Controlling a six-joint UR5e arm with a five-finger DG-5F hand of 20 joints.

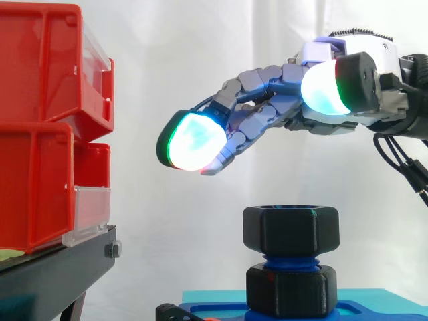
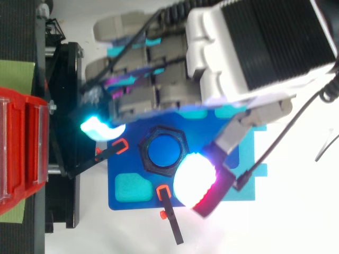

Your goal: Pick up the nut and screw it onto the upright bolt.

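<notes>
A black hexagonal nut (image 1: 291, 231) sits at the top of the upright blue bolt (image 1: 289, 261), with a second black nut (image 1: 291, 289) lower on the same bolt. From above, the top nut (image 2: 162, 150) rings the bolt's blue end (image 2: 164, 151). The bolt stands on a blue base (image 2: 238, 180). My hand (image 1: 267, 114) hovers above the nut, apart from it, fingers stretched out to the left and holding nothing. Its glowing fingertips (image 1: 194, 142) lie left of and above the nut; the thumb pad (image 2: 194, 182) shows beside the nut in the top view.
Stacked red bins (image 1: 50, 127) stand on a black stand (image 1: 60, 267) at the left. Black clamps with orange tips (image 2: 165, 198) hold the blue base at its left and front edges.
</notes>
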